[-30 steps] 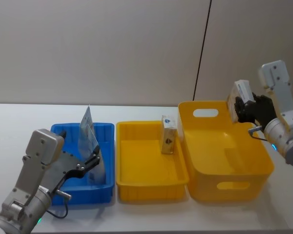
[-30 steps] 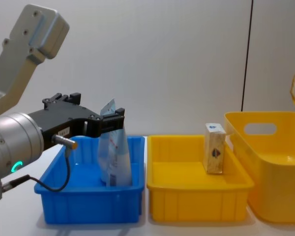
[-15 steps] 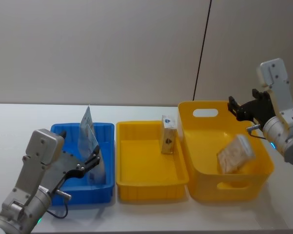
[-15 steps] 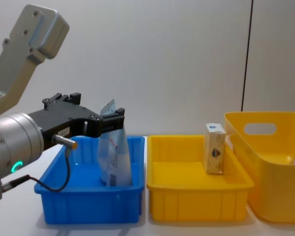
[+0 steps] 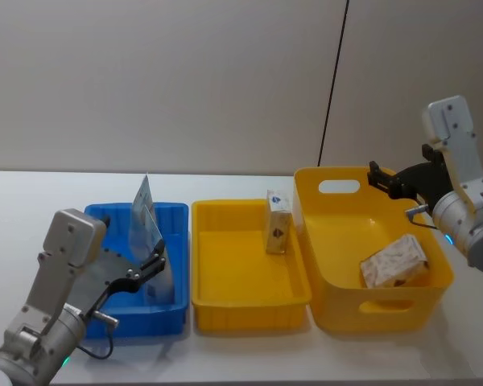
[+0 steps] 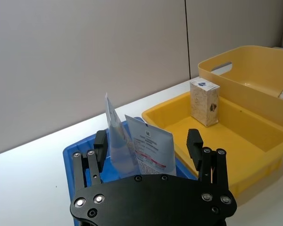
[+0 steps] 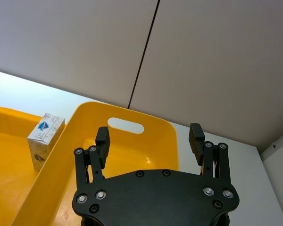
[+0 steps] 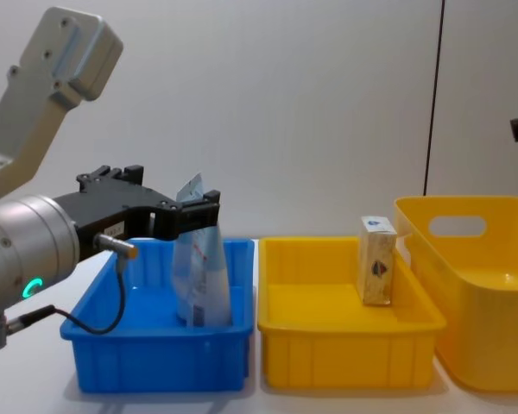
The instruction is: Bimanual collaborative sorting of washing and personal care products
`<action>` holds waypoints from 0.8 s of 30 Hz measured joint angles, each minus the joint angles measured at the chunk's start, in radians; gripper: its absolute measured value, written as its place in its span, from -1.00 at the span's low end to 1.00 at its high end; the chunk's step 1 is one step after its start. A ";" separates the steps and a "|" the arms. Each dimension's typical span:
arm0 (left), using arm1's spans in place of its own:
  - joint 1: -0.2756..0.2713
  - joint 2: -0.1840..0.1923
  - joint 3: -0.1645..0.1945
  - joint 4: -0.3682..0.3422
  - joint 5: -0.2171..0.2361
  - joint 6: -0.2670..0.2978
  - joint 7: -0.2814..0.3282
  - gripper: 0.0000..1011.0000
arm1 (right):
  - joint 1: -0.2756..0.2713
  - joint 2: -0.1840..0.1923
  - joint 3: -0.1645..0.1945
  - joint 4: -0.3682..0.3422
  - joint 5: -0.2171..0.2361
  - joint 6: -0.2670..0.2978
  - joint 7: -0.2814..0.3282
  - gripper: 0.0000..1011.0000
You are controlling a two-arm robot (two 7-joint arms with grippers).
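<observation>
**A:** Reference item?

**B:** Yellow tray [image 5: 225, 310], middle of the row. All places are counted from it.

**A:** Contents of the tray?

**B:** One tan box with a blue-white top [image 5: 278, 223], upright in the far corner on the tray's right side.

**A:** Left of the tray?

**B:** Blue bin [image 5: 171, 208], just beside it. It holds two items standing on end: a pale blue tube [image 6: 114, 136], crimped end up, and a white tube with red print [image 6: 153, 150] leaning against it.

**A:** Left gripper?

**B:** Left gripper [image 5: 155, 263] is over the blue bin, at the near side of the tubes. Its fingers are spread wide, with the tubes seen between them and not pinched. Whether they touch cannot be told.

**A:** Right of the tray?

**B:** Yellow basket [image 5: 338, 310] with handle slots, just beside the tray. One tan box [image 5: 394, 261] lies on its side, towards the basket's wall farthest from the tray.

**A:** Right gripper?

**B:** Right gripper [image 5: 378, 178] is above the basket's far rim, fingers spread, carrying nothing.
</observation>
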 joint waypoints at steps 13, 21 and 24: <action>-0.006 -0.042 -0.012 0.031 -0.037 0.070 -0.005 0.98 | 0.001 0.000 0.000 0.000 0.000 -0.001 0.001 0.99; -0.018 -0.088 -0.015 0.093 -0.044 0.080 0.014 0.98 | 0.001 0.000 0.000 0.000 0.000 -0.001 0.001 0.99; -0.026 -0.103 -0.014 0.118 -0.043 0.080 0.019 0.98 | 0.001 0.000 0.000 0.000 0.000 -0.001 0.001 0.98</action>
